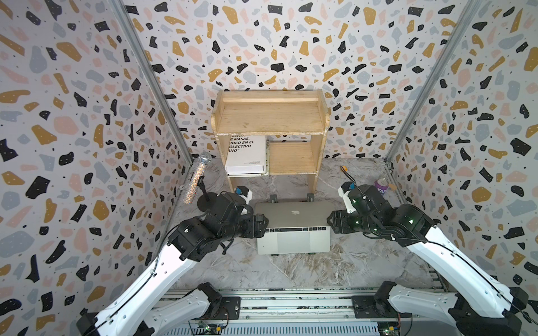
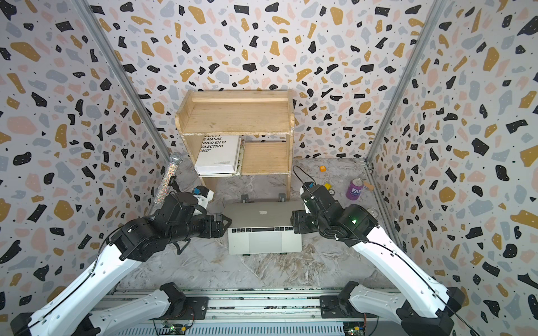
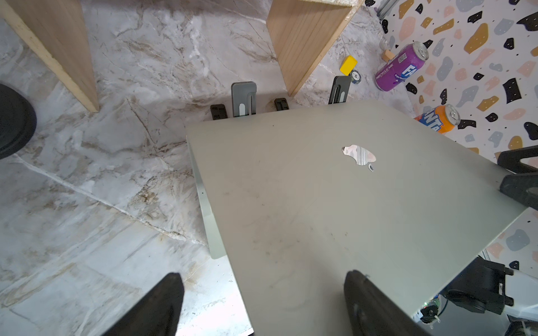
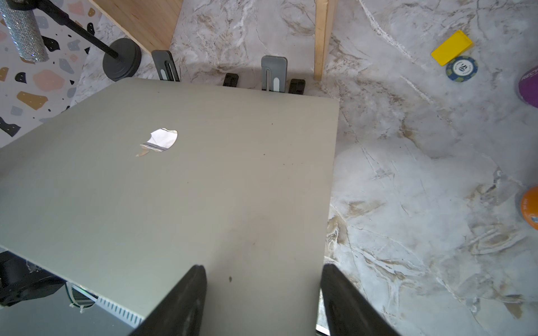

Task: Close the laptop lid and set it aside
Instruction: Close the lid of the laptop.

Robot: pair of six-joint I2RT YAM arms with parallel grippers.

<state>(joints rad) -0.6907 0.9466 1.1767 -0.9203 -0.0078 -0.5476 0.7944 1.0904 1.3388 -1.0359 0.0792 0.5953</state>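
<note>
Centrally, apple-logo laptop lid (image 3: pixel 291 197); Fanta can (image 3: pixel 436 121)

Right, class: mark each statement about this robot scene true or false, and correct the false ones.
1. The lid is fully shut. False: it is part-way down, with the trackpad showing.
2. A white book is in the shelf. True.
3. The purple can lies on its side. False: it stands upright.
4. The left fingers and right fingers are spread apart. True.
5. The microphone is on the robot's right. False: it is on its left.
</note>
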